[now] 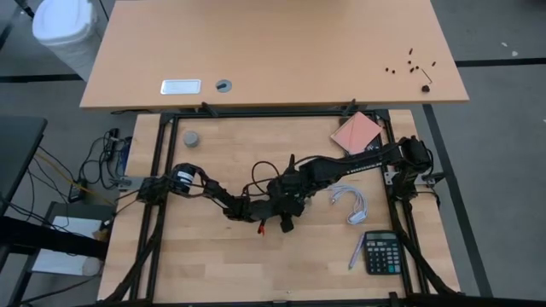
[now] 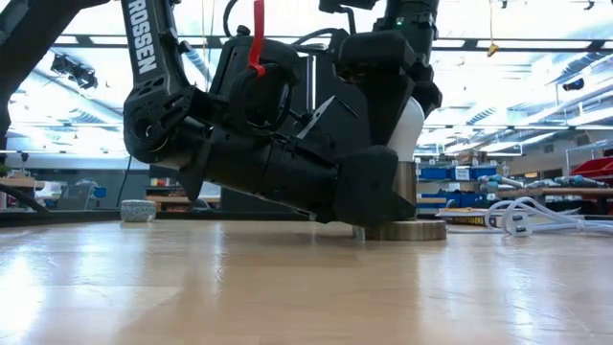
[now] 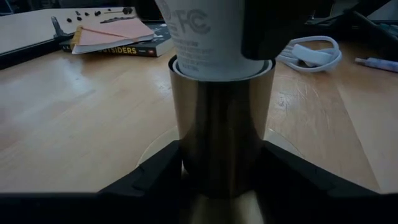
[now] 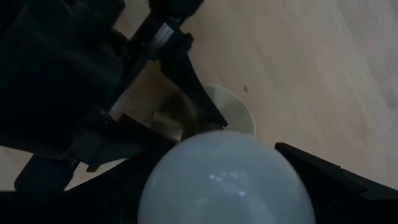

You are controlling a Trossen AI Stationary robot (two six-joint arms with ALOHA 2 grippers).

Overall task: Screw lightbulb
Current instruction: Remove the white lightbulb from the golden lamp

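Two grippers meet at one spot near the middle of the table (image 1: 213,273). Nearest in the left wrist view, the left gripper (image 3: 219,171) has its two dark fingers (image 3: 152,177) pressed against both sides of the brass-coloured socket (image 3: 221,124), so it is clamped on the socket and keeps it from turning. The socket stands upright on its round base plate, which rests flat on the wood.

Just above, the lightbulb (image 3: 208,37) sits with its pale neck inside the socket mouth. In the right wrist view its white glossy head fills the space between the dark fingers of the right gripper (image 4: 227,186), which comes from above; the fingers stand on both sides of the head, but I cannot tell if they press it or are only close.

My judgement is that the screwing step is in progress, with the bulb already entered in the thread. The next move calls for a firm but gentle hold on the glass head and a turn around the vertical axis, while the left gripper holds the socket fixed.

Farther away lie a white cord (image 1: 350,203), a calculator (image 1: 382,253) and a pink book (image 1: 356,133).
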